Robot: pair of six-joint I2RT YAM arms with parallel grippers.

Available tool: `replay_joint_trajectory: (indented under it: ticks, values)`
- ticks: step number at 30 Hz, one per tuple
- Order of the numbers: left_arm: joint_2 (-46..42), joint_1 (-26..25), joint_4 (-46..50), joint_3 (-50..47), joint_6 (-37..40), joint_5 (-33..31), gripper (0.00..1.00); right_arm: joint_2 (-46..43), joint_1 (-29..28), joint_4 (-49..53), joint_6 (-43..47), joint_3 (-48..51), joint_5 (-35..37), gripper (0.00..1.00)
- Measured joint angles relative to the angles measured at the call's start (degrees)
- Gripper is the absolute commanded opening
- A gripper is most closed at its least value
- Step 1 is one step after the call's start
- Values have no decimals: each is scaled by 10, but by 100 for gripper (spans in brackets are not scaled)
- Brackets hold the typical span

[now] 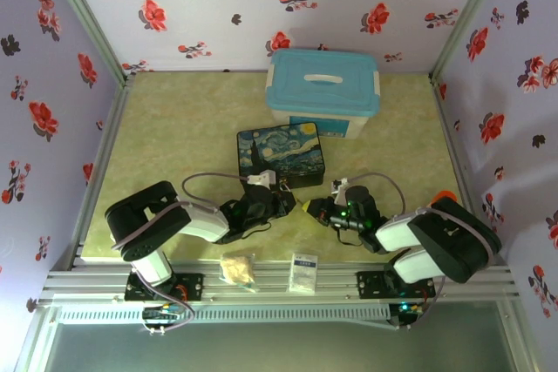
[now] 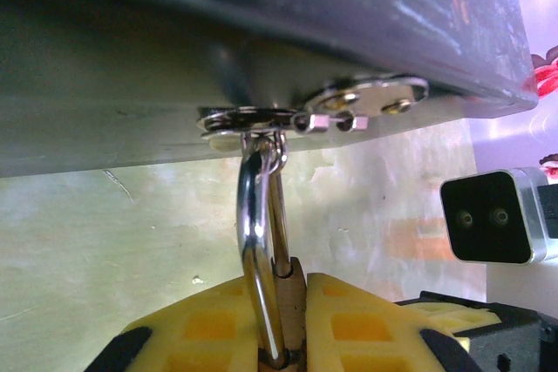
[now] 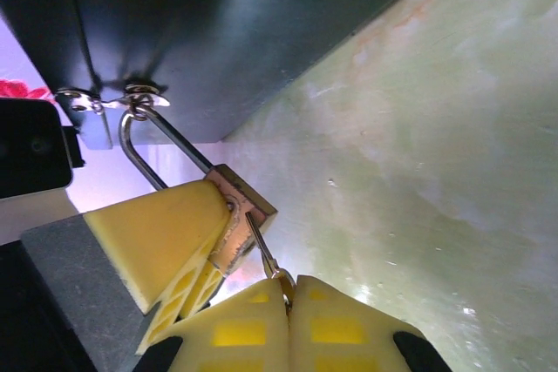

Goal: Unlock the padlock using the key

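Note:
The small brass padlock (image 2: 299,307) hangs by its silver shackle (image 2: 251,215) from the clasp (image 2: 253,118) of the painted dark-blue box (image 1: 281,154). My left gripper (image 2: 292,287) is shut on the padlock's body, one yellow pad on each side. In the right wrist view, the thin key (image 3: 260,246) runs from the padlock (image 3: 242,211) down into my right gripper (image 3: 289,285), which is shut on the key's head. The key's tip sits at the keyhole in the lock's bottom face. From above, the left gripper (image 1: 277,201) and the right gripper (image 1: 309,208) meet in front of the box.
A light-blue lidded tub (image 1: 323,93) stands behind the box. A white packet (image 1: 303,273) and a crumpled beige lump (image 1: 237,268) lie on the front rail. Flowered walls close in the sides and back.

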State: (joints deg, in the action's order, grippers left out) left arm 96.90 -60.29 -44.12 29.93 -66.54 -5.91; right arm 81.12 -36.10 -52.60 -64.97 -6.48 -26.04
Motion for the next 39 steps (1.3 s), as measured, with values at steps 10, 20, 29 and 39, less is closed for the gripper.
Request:
replay_joint_trajectory:
  ticks: [10,20,29,39]
  values:
    - [-9,3,19,0,-2,0,4,43,1,-55,-18,2,-15,0]
    - [-29,9,43,10,3,1,3,101,1,-135,-37,30,-30,0]
    - [-29,9,38,18,0,5,2,157,-1,-225,-57,30,-38,0]
    - [-27,11,30,18,-6,7,1,120,-1,-240,-57,51,-38,0]
